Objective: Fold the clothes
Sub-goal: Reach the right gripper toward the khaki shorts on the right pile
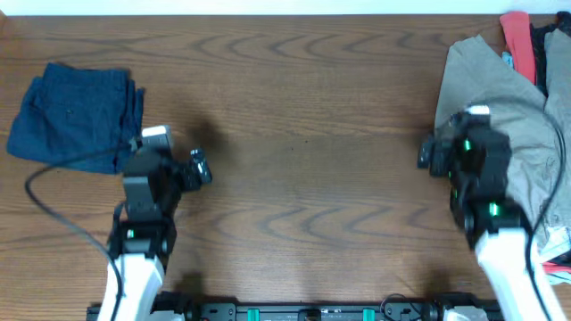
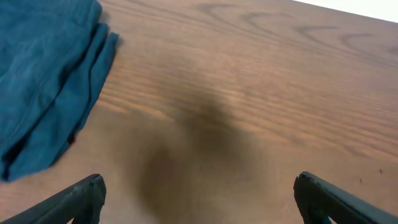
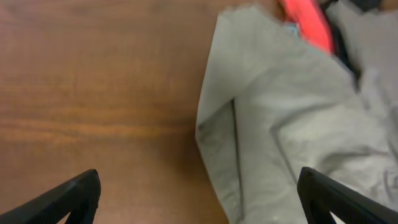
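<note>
We are poising our right gripper (image 3: pixel 199 186), fingers wide apart, over the khaki shorts (image 3: pixel 292 124), perhaps risking pinching bunched layers.

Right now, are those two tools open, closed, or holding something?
Left tool: open, empty, beside the blue garment.
Right tool: open, empty, at the khaki shorts edge.

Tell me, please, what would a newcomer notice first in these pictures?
A folded dark blue garment lies far left on the table, and rumpled khaki shorts with a red garment sit at the far right. The left arm and right arm hover near them, jaws open.
</note>
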